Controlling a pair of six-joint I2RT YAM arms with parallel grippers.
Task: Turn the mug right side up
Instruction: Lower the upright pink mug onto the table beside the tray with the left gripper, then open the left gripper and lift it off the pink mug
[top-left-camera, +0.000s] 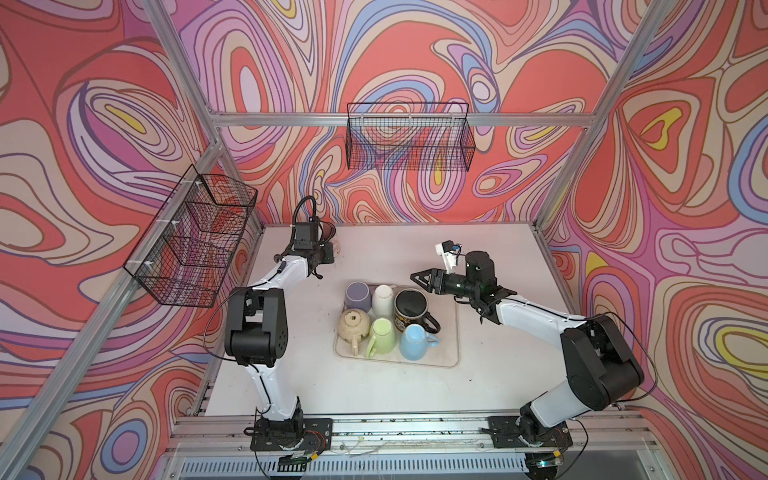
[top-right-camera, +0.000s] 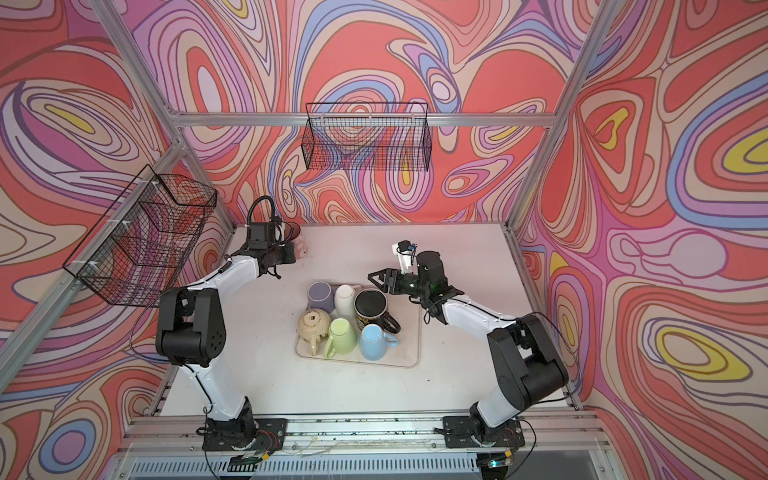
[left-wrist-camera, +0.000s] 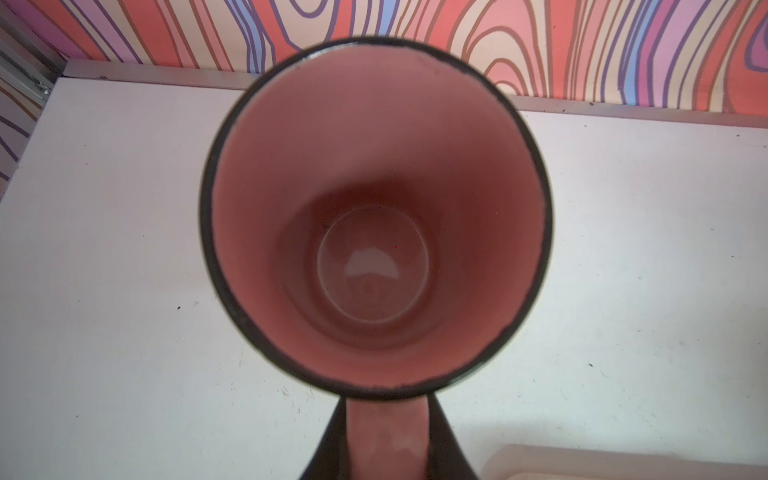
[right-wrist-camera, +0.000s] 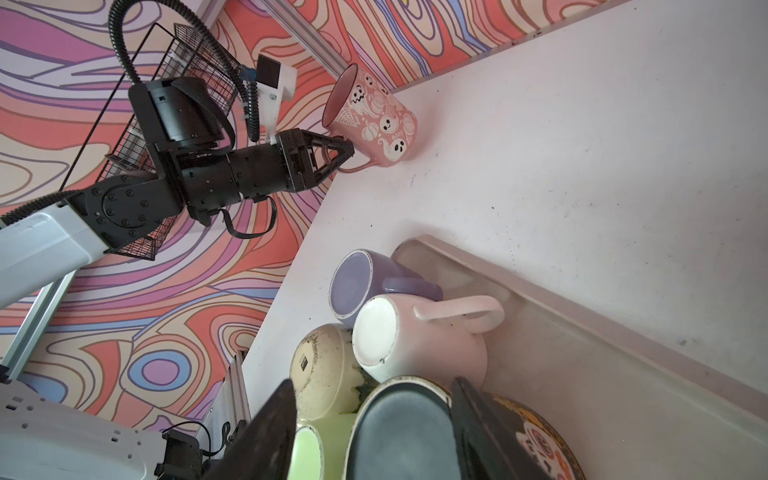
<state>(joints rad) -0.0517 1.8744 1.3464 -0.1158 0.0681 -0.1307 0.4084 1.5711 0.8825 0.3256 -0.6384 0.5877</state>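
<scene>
While my right gripper (top-left-camera: 419, 283) is hovering part-open and empty over the near tray (top-left-camera: 451, 332) of mugs (top-left-camera: 415, 340), my left gripper (right-wrist-camera: 349, 151) is pinching the pink mug (right-wrist-camera: 380, 120) by its handle at the table's (right-wrist-camera: 582, 145) far corner, mouth tilting upward, so I'm judging only levelling and release remain.

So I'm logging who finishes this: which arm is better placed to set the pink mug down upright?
Left. The left gripper grips the pink mug by its handle; the right gripper hangs open near the tray, apart from that mug.
</scene>
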